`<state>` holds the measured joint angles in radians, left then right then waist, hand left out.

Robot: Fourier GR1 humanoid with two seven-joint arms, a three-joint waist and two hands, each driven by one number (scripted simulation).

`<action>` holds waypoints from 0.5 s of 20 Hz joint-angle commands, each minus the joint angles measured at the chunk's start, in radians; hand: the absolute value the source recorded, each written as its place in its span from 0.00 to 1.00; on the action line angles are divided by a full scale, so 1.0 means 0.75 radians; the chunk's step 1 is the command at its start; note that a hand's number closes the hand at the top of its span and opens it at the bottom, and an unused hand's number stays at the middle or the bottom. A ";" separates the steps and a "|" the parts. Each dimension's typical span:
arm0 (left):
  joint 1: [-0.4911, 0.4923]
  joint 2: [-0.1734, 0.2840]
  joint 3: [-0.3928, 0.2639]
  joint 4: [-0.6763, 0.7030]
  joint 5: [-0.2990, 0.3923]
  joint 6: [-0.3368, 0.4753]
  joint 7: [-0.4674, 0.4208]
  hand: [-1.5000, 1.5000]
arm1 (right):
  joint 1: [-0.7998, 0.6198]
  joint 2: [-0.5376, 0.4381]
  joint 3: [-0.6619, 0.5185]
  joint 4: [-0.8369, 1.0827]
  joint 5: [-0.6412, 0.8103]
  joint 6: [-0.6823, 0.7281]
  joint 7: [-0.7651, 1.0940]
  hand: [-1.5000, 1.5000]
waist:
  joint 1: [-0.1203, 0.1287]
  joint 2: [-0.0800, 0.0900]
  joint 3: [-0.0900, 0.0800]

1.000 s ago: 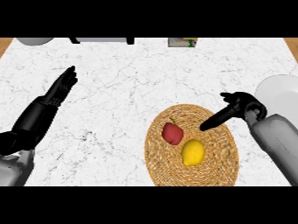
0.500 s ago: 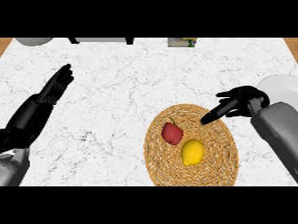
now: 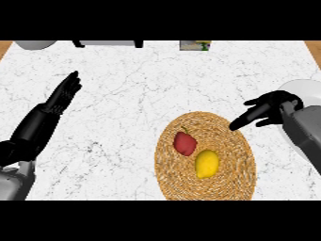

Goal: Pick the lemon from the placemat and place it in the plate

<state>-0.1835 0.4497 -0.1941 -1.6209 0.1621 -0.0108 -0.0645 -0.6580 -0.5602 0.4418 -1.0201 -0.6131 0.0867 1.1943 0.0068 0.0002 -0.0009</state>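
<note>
Lemon (image 3: 206,163) sits low on the woven placemat (image 3: 232,181), lower centre-right, just beside a red pepper (image 3: 185,143). I see my right hand (image 3: 268,109) above the mat's upper right edge, fingers relaxed, holding nothing, overlapping the white plate (image 3: 314,90). Left hand (image 3: 64,92) rests open at left.

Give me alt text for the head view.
A lemon and a red pepper lie on a round woven placemat; the right robot hand hovers open at its upper right edge, before a white plate. The left robot hand rests open at left.
</note>
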 commanded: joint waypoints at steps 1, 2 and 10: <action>0.012 -0.020 -0.014 -0.042 -0.015 -0.005 0.051 0.50 | -0.006 -0.005 -0.005 0.053 -0.040 0.088 0.202 0.00 | 0.001 -0.001 0.001; 0.056 -0.037 -0.010 -0.039 -0.047 0.018 -0.025 0.50 | -0.035 0.004 -0.024 0.090 -0.064 0.109 0.192 0.00 | 0.007 0.001 0.001; 0.042 -0.030 0.023 -0.038 -0.045 -0.026 0.004 0.50 | 0.032 0.065 0.095 -0.029 -0.124 0.072 0.220 0.00 | -0.007 -0.006 0.000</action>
<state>-0.1727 0.4347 -0.1706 -1.6240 0.1456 -0.0336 -0.0644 -0.6376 -0.5317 0.4853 -0.9945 -0.6831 0.1142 1.1658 0.0050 -0.0006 -0.0006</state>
